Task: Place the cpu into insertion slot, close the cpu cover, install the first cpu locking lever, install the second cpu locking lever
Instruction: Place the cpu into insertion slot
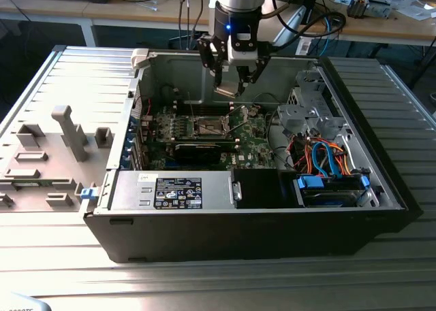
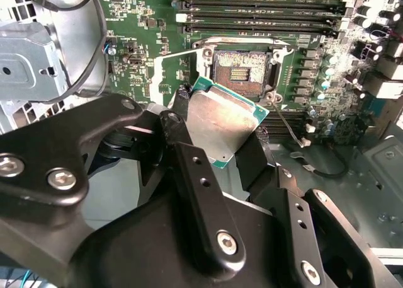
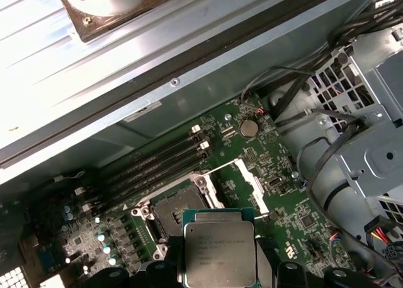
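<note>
My gripper (image 1: 227,85) hangs inside the open computer case, shut on the cpu (image 1: 227,90), a flat square chip with a silver face and green edge. In both wrist views the cpu (image 2: 223,124) (image 3: 219,253) sits between the black fingers (image 2: 182,137), tilted and above the board. The insertion slot (image 1: 209,126) (image 2: 242,70) (image 3: 176,209) is a dark open socket on the green board, below the chip and a short way off. The cpu cover (image 3: 249,174) (image 2: 173,64) stands swung open beside the socket. A thin locking lever (image 2: 286,124) sticks out near the socket.
Long memory slots (image 2: 264,11) run beside the socket. A silver metal box with a black label fills the left part of the case's near side. On the exterior view's right are a metal drive cage (image 1: 306,110) and blue and orange cables (image 1: 327,158). A grey tray with upright holders lies on the case's left.
</note>
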